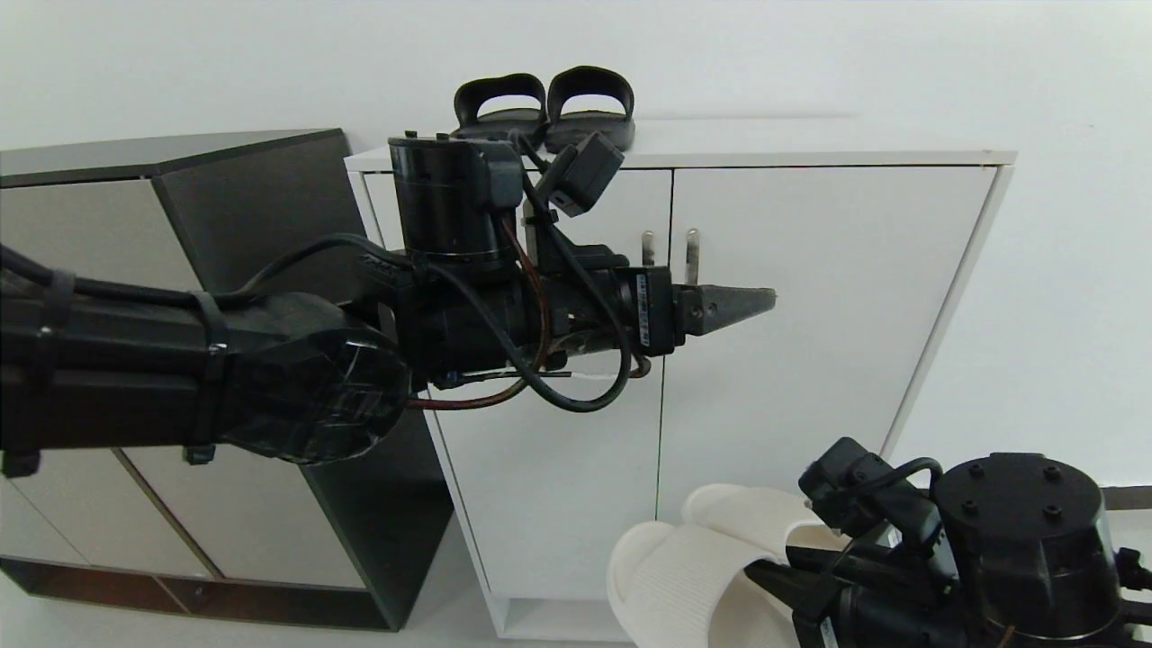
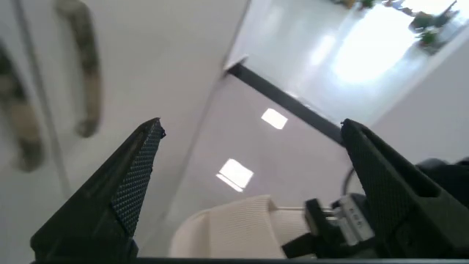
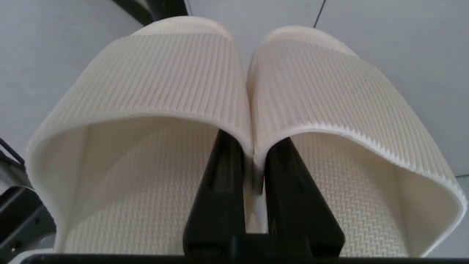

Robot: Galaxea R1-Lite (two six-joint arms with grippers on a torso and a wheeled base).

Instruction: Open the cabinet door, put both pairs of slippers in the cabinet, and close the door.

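Observation:
The white cabinet stands with both doors closed, its two metal handles at the centre seam. A pair of black slippers rests on its top. My left gripper hovers in front of the right door just beside the handles; in the left wrist view my left gripper is open and holds nothing. Low at the right, my right gripper is shut on the pair of white slippers, its fingers pinching the two inner walls together.
A dark grey cabinet stands against the white one's left side. A white wall runs behind and to the right. Pale floor lies below the cabinets.

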